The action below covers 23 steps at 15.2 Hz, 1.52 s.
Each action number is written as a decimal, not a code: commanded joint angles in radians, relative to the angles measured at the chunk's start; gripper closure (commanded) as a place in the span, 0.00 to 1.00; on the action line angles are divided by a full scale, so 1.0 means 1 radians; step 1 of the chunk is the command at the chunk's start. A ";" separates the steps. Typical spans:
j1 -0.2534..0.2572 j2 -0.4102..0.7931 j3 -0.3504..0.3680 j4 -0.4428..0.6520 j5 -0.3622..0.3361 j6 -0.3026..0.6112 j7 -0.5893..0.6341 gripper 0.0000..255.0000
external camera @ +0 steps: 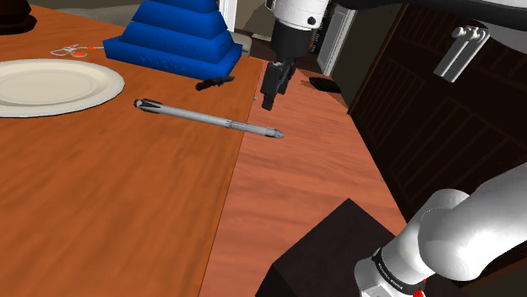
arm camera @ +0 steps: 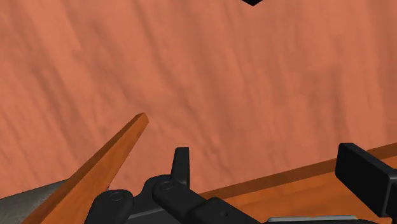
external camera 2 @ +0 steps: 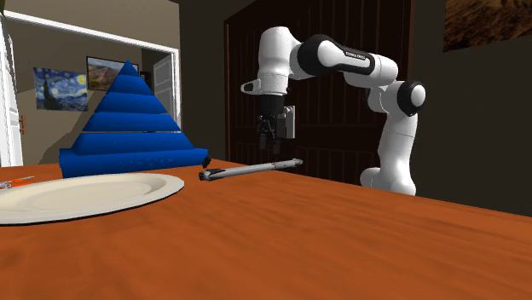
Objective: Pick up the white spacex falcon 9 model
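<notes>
hovering above the grey rocket model lying on the surface, the hand has its fingers spread wide.

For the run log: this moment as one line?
phase: approach | tool: over table edge | rocket model: flat on table, not held

The rocket model is laid flat on the table, below the gripper and, in the shoulder view, mostly to its left, one end past the table's edge. A small object, a stepped pyramid and a plate are set farther leftward.
</notes>
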<state>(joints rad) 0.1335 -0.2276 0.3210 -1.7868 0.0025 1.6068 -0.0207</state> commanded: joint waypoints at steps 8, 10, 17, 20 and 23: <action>0.111 0.325 0.140 0.395 -0.123 -0.124 0.030 0.00; 0.153 0.408 0.167 0.505 -0.166 -0.167 0.037 0.00; 0.192 0.468 0.185 0.532 -0.198 -0.150 0.039 0.00; 0.179 0.445 0.184 0.452 -0.186 -0.090 0.038 0.00; 0.179 0.444 0.183 0.449 -0.185 -0.088 0.038 1.00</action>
<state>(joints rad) 0.3128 0.2174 0.5046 -1.3340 -0.1831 1.5153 0.0178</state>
